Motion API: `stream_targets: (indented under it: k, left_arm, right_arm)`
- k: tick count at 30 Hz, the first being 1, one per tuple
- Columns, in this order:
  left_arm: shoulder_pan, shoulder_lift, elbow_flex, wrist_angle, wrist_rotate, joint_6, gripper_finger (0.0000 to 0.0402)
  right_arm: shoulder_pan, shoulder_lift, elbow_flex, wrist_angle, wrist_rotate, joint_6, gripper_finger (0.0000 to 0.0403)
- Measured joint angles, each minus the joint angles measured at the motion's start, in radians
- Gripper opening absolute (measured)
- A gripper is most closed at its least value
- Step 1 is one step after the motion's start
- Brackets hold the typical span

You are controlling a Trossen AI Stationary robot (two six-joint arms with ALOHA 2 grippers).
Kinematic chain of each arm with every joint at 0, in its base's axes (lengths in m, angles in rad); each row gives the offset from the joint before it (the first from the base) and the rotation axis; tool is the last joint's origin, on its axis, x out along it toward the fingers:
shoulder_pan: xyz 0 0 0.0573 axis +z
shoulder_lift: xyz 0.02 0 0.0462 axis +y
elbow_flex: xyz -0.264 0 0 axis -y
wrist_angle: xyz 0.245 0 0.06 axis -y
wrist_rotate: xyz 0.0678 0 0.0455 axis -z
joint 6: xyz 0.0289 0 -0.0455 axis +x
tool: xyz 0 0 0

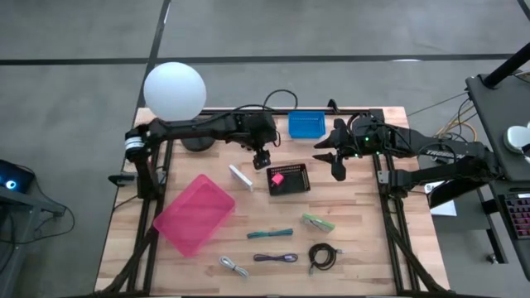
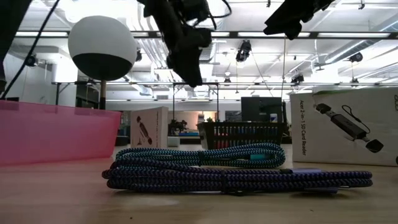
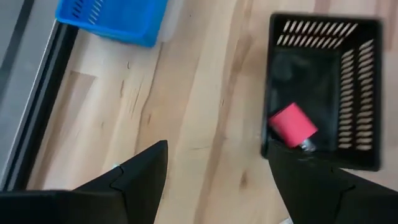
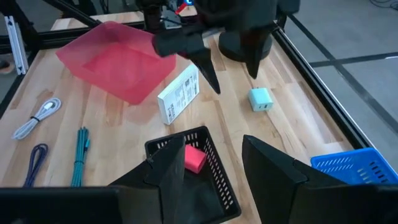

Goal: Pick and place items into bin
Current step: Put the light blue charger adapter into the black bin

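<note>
Both end effectors empty above desk, pink cube in black bin.

High: left end effector [image 1: 262,159] wide, centre frame by white bar [image 1: 241,177]; right end effector [image 1: 331,155] half-open, right of centre. L wrist: pink cube [image 3: 292,124] in black bin [image 3: 360,93], right side. R wrist: mint-green cube [image 4: 260,99] centre-right, teal cable [image 4: 79,155] lower left.

three bins [image 1: 286,179], four coiled cables [image 1: 322,257]
</note>
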Motion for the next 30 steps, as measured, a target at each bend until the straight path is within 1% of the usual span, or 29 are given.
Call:
stream_targets:
  k: [4,9,19,21,25,28,30]
  left_arm:
    - [0.016,0.043,0.01,-0.007,0.0,0.083,0.026]
    - [0.042,0.073,0.007,-0.009,0.0,0.103,0.026]
    - [0.137,0.117,0.001,-0.034,0.003,0.264,0.026]
    - [0.16,0.12,0.001,-0.036,0.022,0.295,0.026]
    - [0.214,0.132,-0.001,-0.089,0.084,0.3,0.026]
    - [0.249,0.15,-0.002,-0.137,0.089,0.301,0.026]
    - [0.266,0.168,-0.002,-0.134,0.092,0.305,0.026]
  right_arm:
    - [0.0,0.001,0.0,0.0,0.0,0.004,0.0142]
    - [0.0,0.001,0.0,0.0,0.002,0.005,0.0137]
    - [0.0,0.015,-0.004,0.001,0.006,0.025,0.0142]
    - [0.0,0.024,-0.004,0.0,0.007,0.045,0.0141]
    - [0.0,0.044,-0.005,-0.005,0.007,0.07,0.0135]
    - [0.0,0.065,-0.006,-0.009,0.007,0.072,0.0133]
    - [0.0,0.079,-0.006,-0.013,0.007,0.071,0.0133]
